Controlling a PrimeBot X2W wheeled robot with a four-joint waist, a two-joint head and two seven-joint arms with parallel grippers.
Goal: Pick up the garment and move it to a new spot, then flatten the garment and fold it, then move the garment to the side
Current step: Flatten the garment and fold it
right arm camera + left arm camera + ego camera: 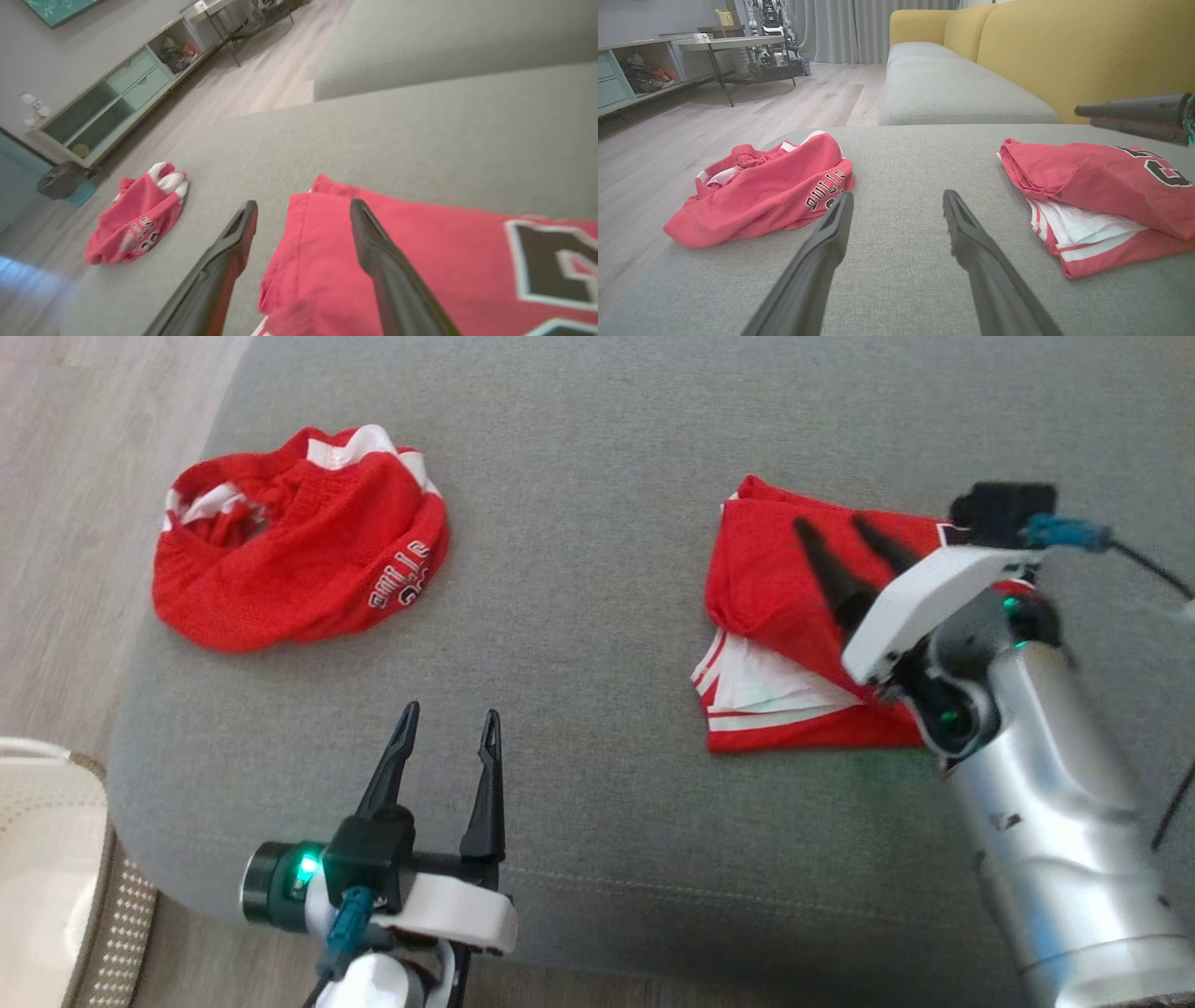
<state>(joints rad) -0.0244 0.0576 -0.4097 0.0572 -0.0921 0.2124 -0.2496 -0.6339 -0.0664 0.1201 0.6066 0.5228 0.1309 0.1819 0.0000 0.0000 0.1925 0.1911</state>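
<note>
A big soft grey seat (597,476) held two red things. A folded red top (775,588) with white stripes lay flat on the right side. A bunched-up pair of red shorts (299,551) lay well apart on the left side, near the edge.

Your left gripper (897,195) holds its two long dark fingers spread wide over the grey fabric sofa cushion (901,154). To its left you see a crumpled red mesh garment with BULLS lettering (775,196). To its right lies a folded red jersey with white trim (1092,186), and the right gripper (1084,116) reaches in above it.
</note>
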